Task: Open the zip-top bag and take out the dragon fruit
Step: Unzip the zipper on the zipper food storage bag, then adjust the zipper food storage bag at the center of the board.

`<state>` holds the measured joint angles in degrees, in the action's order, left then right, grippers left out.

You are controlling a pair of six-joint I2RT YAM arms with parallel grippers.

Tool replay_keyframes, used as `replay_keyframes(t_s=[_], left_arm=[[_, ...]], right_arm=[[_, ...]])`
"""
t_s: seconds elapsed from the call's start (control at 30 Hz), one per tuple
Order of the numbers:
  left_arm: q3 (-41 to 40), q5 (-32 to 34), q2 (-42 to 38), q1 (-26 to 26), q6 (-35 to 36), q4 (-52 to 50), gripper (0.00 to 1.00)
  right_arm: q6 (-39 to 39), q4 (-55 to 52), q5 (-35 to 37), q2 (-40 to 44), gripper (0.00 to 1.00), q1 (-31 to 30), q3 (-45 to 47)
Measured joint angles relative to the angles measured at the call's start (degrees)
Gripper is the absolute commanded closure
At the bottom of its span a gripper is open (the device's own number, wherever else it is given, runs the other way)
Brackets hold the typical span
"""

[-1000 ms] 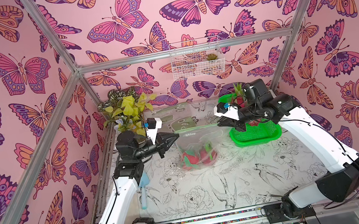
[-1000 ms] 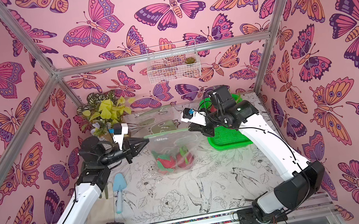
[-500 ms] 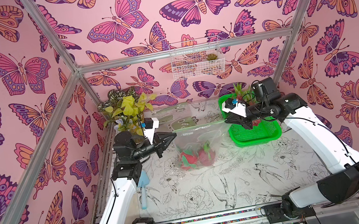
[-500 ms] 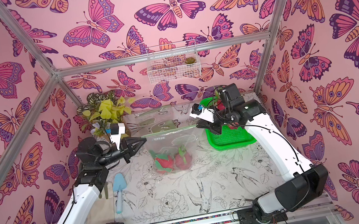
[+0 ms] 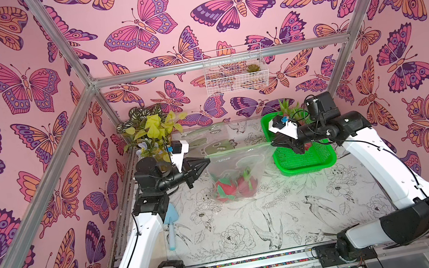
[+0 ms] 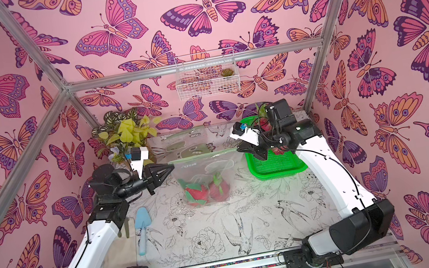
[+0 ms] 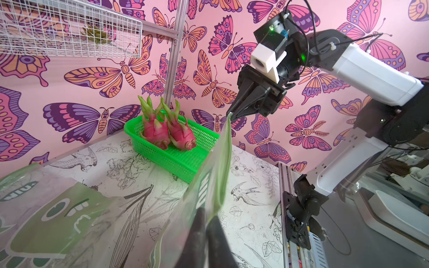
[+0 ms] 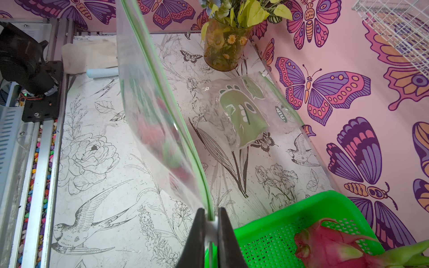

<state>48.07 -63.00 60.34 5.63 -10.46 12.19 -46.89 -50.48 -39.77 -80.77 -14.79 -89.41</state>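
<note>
A clear zip-top bag hangs stretched between my two grippers. Two red-pink dragon fruit lie in its bottom. My left gripper is shut on the left end of the bag's green zip strip. My right gripper is shut on the white slider at the strip's right end, beside the green basket. In that basket lie two more dragon fruit.
An empty printed bag lies flat behind the held one. A yellow-green potted plant stands at the back left. A blue trowel lies by the left arm. A white wire basket hangs on the back wall.
My right gripper has shifted a little to the right, toward the green basket, and the bag's top has pulled taut. The left gripper has hardly moved.
</note>
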Motion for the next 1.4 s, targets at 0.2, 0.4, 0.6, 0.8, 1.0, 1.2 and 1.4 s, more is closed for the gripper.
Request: replay_keyframes(t_s=[0.2,0.4,0.6,0.8,1.0,1.2,1.4], left_arm=[[2.3,-0.4,-0.1,0.7,-2.0,-0.7,0.37],[15.2,3.4,1.6,3.1,-3.0,-11.1,0.39],[28.5,13.2,7.0,10.3,-3.5,-28.4,0.45],[34.2,25.5,13.3,19.1,-8.8,-40.9,0.35],[34.2,35.8,15.1,29.8,-12.6,-46.9,0.0],[35.1,40.9,17.3,33.2,-13.2,-50.6,0.0],[38.8,46.2,19.6,36.9,-13.2,-54.5,0.0]], right_arm=[[-0.5,1.6,-0.7,0.3,1.0,-0.9,0.2],[-2.7,1.8,0.0,0.0,1.0,-3.3,-0.2],[-4.0,1.6,0.0,-1.6,1.0,-4.8,-2.6],[-4.0,1.6,0.0,-2.3,1.0,-5.7,-3.7],[-3.9,1.6,0.1,-3.2,1.0,-5.9,-4.5],[-3.9,1.6,0.3,-3.7,1.0,-6.1,-4.8],[-3.9,1.4,0.8,-4.4,1.0,-6.3,-5.9]])
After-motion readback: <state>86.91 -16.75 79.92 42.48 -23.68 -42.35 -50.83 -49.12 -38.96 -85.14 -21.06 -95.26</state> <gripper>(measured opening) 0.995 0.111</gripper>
